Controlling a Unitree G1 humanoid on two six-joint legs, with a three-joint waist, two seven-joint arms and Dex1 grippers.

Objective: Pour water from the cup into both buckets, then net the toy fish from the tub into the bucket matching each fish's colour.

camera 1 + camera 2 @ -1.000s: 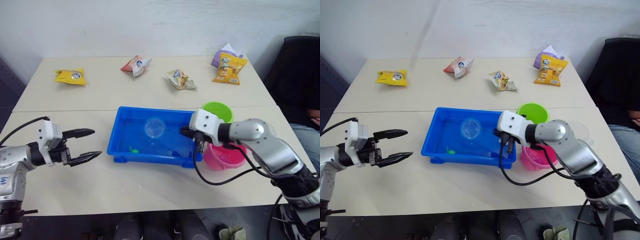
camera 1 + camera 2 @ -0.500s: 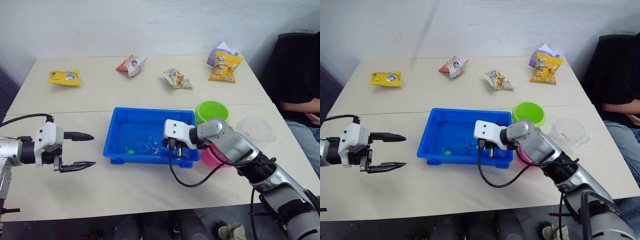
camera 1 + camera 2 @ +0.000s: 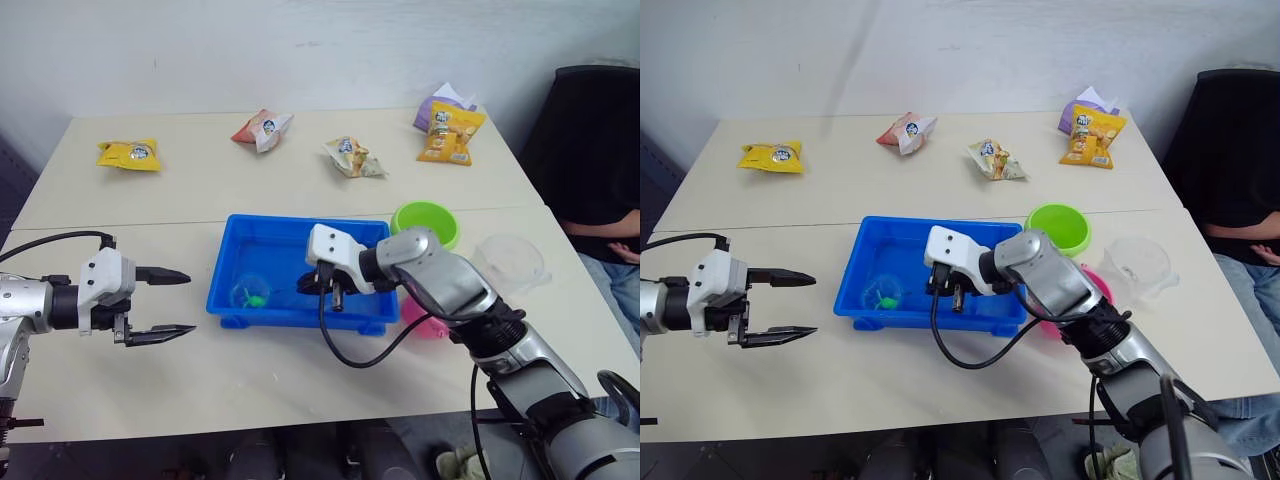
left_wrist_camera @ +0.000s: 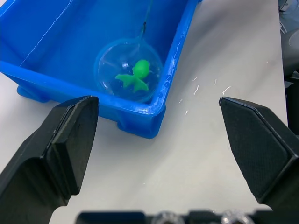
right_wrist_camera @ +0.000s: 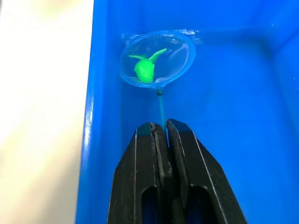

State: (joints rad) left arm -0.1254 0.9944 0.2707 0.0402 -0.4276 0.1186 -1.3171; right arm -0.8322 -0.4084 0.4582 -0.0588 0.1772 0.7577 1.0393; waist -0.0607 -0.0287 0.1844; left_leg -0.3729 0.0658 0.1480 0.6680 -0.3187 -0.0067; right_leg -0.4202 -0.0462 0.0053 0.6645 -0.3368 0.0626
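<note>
Netting under way: 1 green fish [image 5: 145, 69] sat in the net [image 5: 155, 58] at the tub's [image 3: 228, 275] left end, not yet lifted toward the green bucket [image 3: 428, 219]. Right gripper [image 5: 161, 128] clamped on the stick; left gripper [image 3: 160, 305] gaped empty (beside the tub). Net had swept leftward since 1 second earlier.

Net [image 5: 155, 58] now around green fish [image 5: 145, 68]

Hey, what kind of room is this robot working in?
Probably an office or lab test room: two plain beige tables pushed together against a bare white wall, snack packets laid out, and a seated person alongside.
</note>
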